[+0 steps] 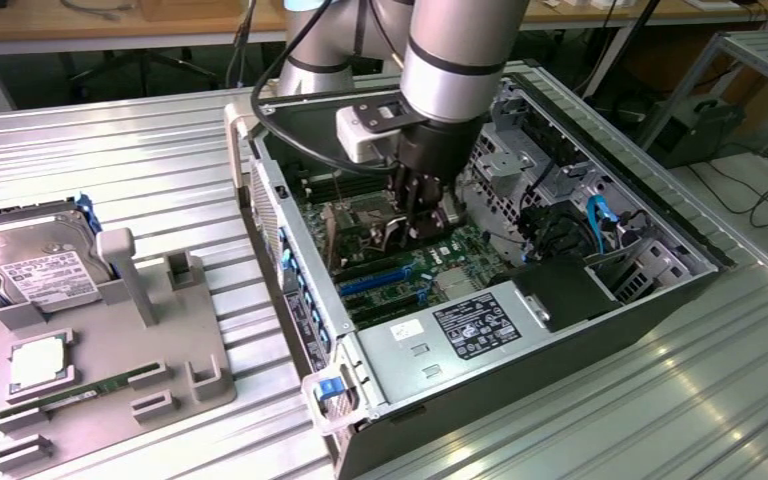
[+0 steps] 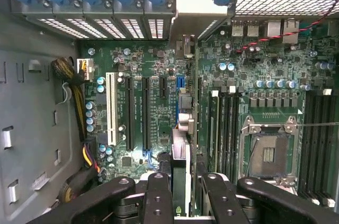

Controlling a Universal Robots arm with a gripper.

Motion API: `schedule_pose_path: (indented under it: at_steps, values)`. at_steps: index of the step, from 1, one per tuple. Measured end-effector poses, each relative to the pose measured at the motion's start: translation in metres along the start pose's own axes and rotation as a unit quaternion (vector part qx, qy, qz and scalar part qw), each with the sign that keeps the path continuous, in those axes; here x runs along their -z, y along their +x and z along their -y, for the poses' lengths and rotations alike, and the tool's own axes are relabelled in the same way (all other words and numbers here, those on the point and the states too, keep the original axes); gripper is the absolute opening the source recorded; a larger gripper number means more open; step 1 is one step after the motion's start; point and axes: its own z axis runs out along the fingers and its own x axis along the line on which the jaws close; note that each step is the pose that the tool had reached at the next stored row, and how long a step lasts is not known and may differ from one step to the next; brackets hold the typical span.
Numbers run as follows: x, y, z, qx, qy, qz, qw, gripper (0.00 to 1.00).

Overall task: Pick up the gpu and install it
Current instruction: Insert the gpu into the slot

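The end effector [image 1: 408,222] hangs down inside the open computer case [image 1: 651,290], its dark fingers [image 2: 159,195] pinching the gpu [image 2: 181,144] by its upper edge. In the wrist view the card stands on edge between the fingers and runs away from the camera, its pale silver part still well short of the rear slot openings of the case. The card sits over the green motherboard [image 2: 159,70], just beside the long black expansion slots [image 2: 130,113] and the white slot [image 2: 110,108]; whether its edge is already seated in a slot cannot be told. On the card's other side lie the bare processor socket [image 2: 270,152] with its metal frame and the rows of memory slots [image 2: 318,144].

In the exterior view the case lies on its side on the ribbed metal desk [image 1: 117,160], side panel off, with the power supply [image 1: 471,325] at its near end and blue cables [image 1: 598,225] toward the exterior view's right. Close beside the case, at the exterior view's left, a grey parts holder [image 1: 157,340] carries a silver hard drive [image 1: 37,265] with a white label, a processor chip [image 1: 37,362] and a slim green RAM stick [image 1: 77,395].
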Motion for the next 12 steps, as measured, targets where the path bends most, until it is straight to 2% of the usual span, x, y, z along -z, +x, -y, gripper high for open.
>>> schedule_pose_path:
  at_steps: [12]
  values:
    - [-0.0084,0.0011,-0.0051,0.0,0.0001,0.0,1.0,0.27]
